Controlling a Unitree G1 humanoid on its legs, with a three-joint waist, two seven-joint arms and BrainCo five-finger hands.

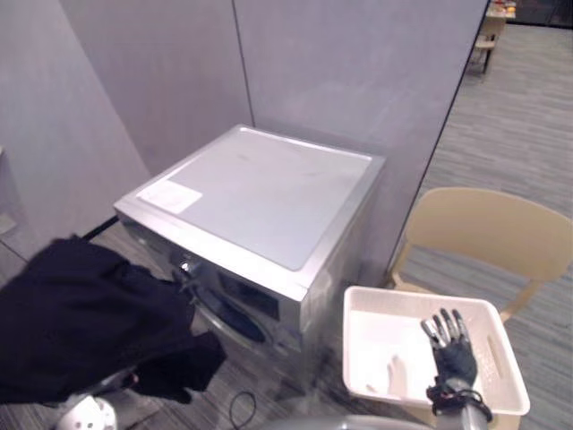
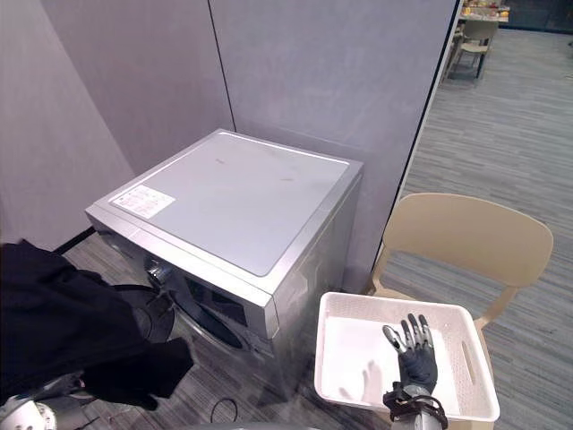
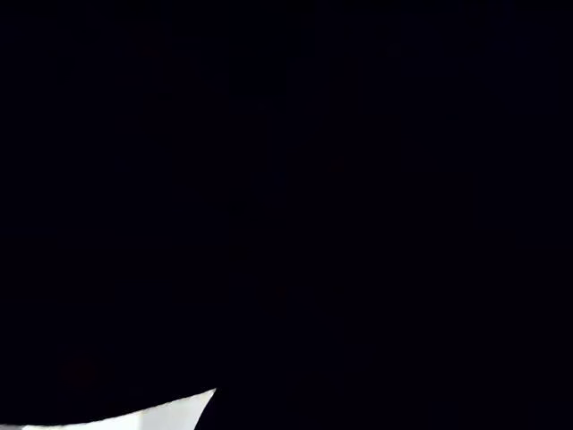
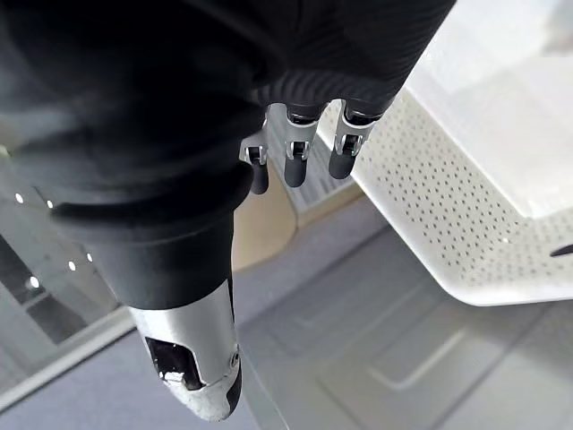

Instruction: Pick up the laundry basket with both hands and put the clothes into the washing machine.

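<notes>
A bundle of black clothes (image 1: 81, 322) hangs at the lower left, in front of the silver washing machine (image 1: 260, 197) and its round front door (image 1: 228, 313). My left arm comes in under the cloth, which drapes over the left hand; the same black cloth (image 3: 286, 179) covers the left wrist view. The white perforated laundry basket (image 1: 385, 336) sits empty on a beige chair. My right hand (image 1: 452, 345) hovers over the basket's inside with its fingers (image 4: 295, 157) straight, holding nothing.
The beige chair (image 1: 483, 228) stands right of the machine against a grey partition wall (image 1: 358, 81). Grey walls close in the corner behind the machine. Striped carpet floor (image 1: 528, 134) opens to the right, with more chairs far off.
</notes>
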